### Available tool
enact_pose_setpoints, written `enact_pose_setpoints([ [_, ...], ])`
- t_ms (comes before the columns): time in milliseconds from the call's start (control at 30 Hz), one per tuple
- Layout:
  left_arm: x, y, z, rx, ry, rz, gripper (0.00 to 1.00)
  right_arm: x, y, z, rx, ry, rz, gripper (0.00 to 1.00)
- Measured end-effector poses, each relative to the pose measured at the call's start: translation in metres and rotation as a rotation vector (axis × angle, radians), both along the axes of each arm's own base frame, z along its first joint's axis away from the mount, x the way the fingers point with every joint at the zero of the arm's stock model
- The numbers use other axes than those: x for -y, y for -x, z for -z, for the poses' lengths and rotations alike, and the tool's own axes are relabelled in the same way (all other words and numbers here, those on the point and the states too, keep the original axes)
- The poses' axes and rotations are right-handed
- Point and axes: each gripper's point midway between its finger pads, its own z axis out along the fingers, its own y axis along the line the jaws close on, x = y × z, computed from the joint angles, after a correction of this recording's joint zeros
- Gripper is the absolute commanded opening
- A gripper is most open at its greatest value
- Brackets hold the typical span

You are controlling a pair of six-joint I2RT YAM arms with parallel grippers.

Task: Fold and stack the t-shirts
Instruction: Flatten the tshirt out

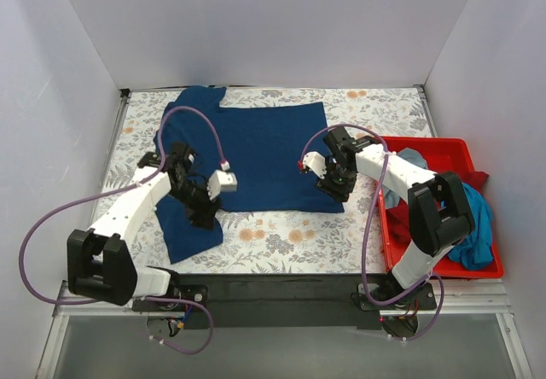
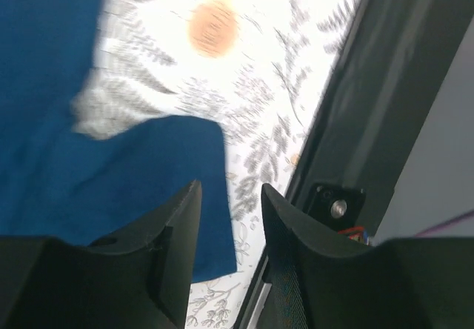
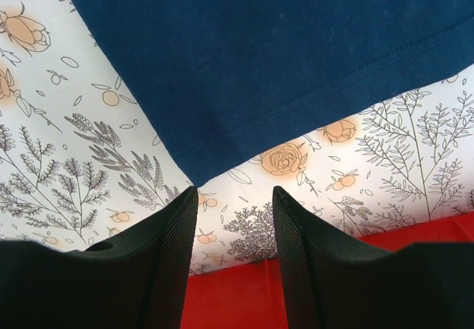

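A navy blue t-shirt (image 1: 256,153) lies spread on the floral table cover, one sleeve trailing to the near left (image 1: 188,225). My left gripper (image 1: 203,215) hovers over that sleeve, open and empty; in the left wrist view (image 2: 229,195) the navy cloth (image 2: 89,173) lies under the left finger. My right gripper (image 1: 333,189) is at the shirt's near right corner, open and empty; in the right wrist view (image 3: 235,195) the hemmed corner (image 3: 207,162) lies just beyond the fingertips. Teal-blue (image 1: 478,225), red (image 1: 478,178) and pale grey-blue (image 1: 409,159) shirts lie in the bin.
A red plastic bin (image 1: 444,272) stands at the right of the table, its edge showing below my right gripper (image 3: 229,292). White walls close in the back and both sides. The black table frame (image 2: 370,107) runs close to my left gripper.
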Motion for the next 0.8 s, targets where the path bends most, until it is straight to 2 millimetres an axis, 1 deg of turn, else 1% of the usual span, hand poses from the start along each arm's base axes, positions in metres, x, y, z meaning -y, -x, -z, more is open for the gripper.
enact_pose_setpoints([
  [33,0.001,-0.011,-0.006,-0.001,0.018,-0.044,0.37,0.001,0.0,0.0,0.002,0.004,0.001,0.51],
  [100,-0.004,-0.043,-0.021,0.001,0.065,-0.166,0.34,0.002,-0.001,0.001,0.004,0.012,0.003,0.5],
  [167,-0.021,-0.081,-0.03,0.022,0.091,-0.296,0.34,0.003,-0.001,0.003,0.0,0.022,0.005,0.48],
  [233,-0.045,-0.115,-0.024,0.028,0.092,-0.433,0.34,0.003,-0.002,0.008,-0.015,0.033,0.012,0.45],
  [300,-0.073,-0.133,-0.008,0.019,0.05,-0.551,0.34,0.003,-0.004,0.015,-0.032,0.048,0.024,0.42],
  [333,-0.084,-0.136,0.002,0.008,0.026,-0.599,0.33,0.004,-0.005,0.019,-0.04,0.056,0.033,0.41],
  [400,-0.101,-0.137,0.02,-0.017,-0.028,-0.675,0.33,0.004,-0.007,0.025,-0.051,0.069,0.045,0.39],
  [467,-0.114,-0.135,0.037,-0.033,-0.08,-0.731,0.32,0.005,-0.006,0.032,-0.066,0.082,0.058,0.39],
  [567,-0.132,-0.127,0.057,-0.055,-0.15,-0.798,0.32,0.009,-0.006,0.041,-0.069,0.109,0.066,0.37],
  [667,-0.145,-0.115,0.073,-0.071,-0.2,-0.838,0.32,0.012,-0.006,0.041,-0.045,0.116,0.067,0.36],
  [733,-0.151,-0.102,0.086,-0.09,-0.238,-0.852,0.33,0.014,-0.004,0.041,-0.025,0.116,0.064,0.37],
  [800,-0.155,-0.097,0.087,-0.063,-0.244,-0.859,0.34,0.016,-0.001,0.041,-0.01,0.111,0.064,0.37],
])
